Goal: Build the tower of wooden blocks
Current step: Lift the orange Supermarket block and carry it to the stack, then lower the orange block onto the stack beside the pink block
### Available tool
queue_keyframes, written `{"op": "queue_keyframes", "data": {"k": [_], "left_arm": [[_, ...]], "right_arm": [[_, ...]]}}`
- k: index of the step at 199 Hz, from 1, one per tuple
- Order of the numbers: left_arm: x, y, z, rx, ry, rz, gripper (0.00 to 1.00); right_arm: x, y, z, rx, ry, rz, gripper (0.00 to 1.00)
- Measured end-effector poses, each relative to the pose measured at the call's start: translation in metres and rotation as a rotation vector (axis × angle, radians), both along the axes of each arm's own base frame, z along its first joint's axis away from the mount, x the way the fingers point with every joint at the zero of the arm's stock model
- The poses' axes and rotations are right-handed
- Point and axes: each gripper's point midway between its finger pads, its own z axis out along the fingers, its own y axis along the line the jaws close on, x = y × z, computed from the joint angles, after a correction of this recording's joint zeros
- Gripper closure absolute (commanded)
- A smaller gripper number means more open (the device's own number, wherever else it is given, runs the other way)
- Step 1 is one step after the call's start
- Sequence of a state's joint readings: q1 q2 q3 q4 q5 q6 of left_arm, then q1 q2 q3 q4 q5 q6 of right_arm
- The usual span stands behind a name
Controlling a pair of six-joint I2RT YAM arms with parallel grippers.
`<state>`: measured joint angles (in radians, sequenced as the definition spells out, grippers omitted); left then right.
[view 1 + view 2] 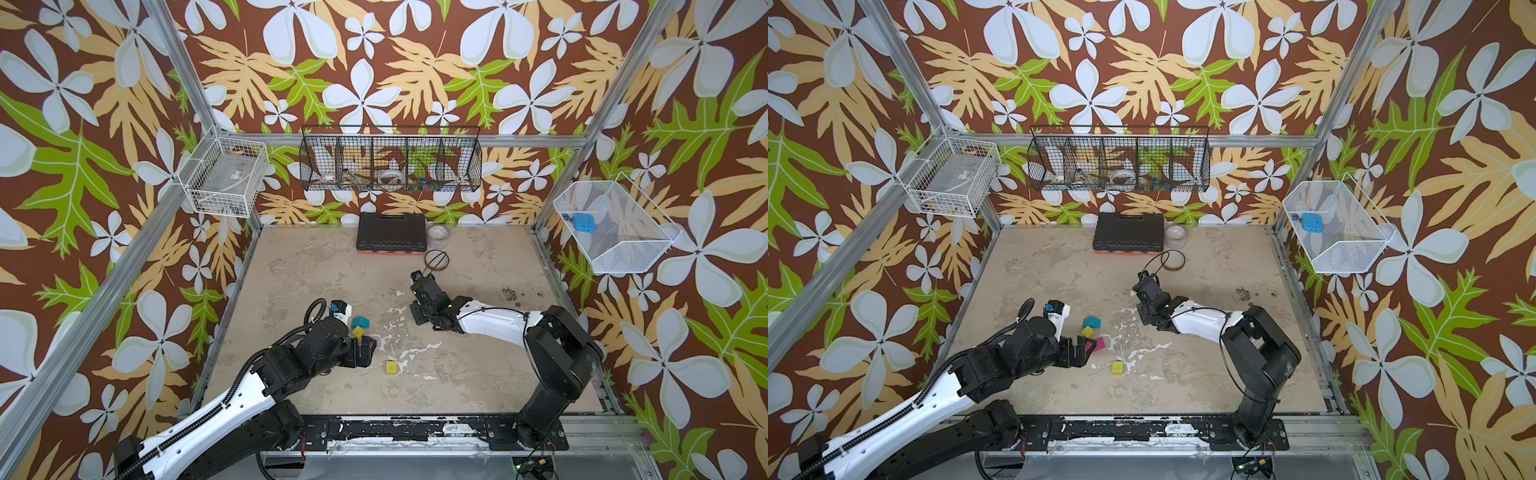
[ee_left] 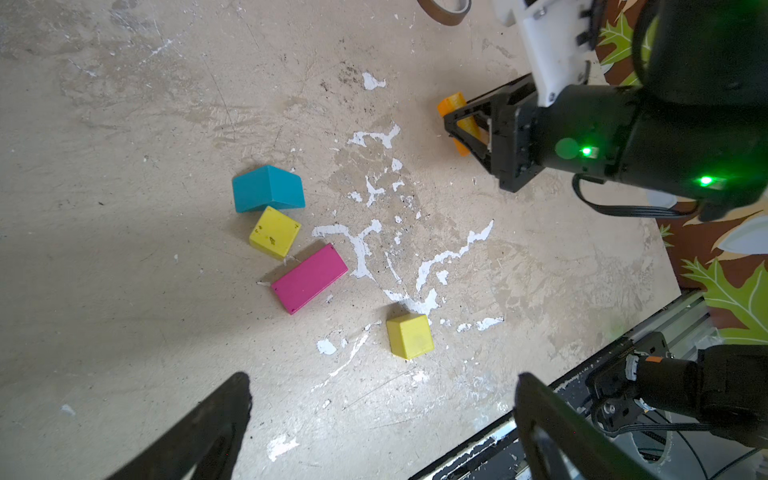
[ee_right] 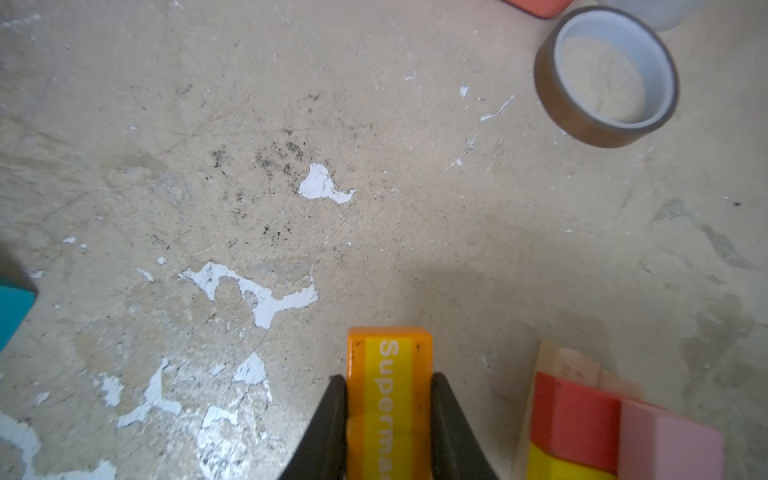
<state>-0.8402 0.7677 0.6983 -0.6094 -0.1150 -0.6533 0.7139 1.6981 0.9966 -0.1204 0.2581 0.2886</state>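
The right gripper (image 3: pixel 388 380), near the centre of both top views, pinches a smooth orange block (image 3: pixel 388 353) (yellow lettered strip along it). The left gripper (image 2: pixel 384 380), below and left of centre, stands wide apart. A matte teal roof-shape (image 2: pixel 268 189), yellow cube (image 2: pixel 274 232) and magenta slab (image 2: pixel 309 278) lie near it on the flaking table (image 2: pixel 124 124).

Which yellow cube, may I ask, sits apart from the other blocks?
The lone yellow cube nearest the front rail; its twin sits between teal block and magenta block.
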Motion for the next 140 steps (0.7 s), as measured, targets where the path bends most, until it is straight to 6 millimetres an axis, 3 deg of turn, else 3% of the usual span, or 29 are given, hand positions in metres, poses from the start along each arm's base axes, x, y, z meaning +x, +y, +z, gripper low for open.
{"op": "queue_keyframes", "data": {"k": [43,76,106,140], "left_arm": [[-0.001,-0.001,0.0,-0.006,0.005,-0.008,0.0],[-0.002,-0.003,0.0,-0.013,0.008,-0.015,0.0],[-0.004,-0.005,-0.001,-0.018,0.015,-0.025,0.0],[-0.004,-0.005,-0.001,-0.019,0.016,-0.026,0.0]], "right_arm": [[-0.018,-0.02,0.036,0.056,-0.064,-0.033,0.78],[-0.028,-0.04,0.051,0.066,-0.099,-0.08,0.78],[-0.026,-0.064,0.054,0.078,-0.106,-0.138,0.78],[-0.02,-0.087,0.041,0.081,-0.066,-0.196,0.8]]}}
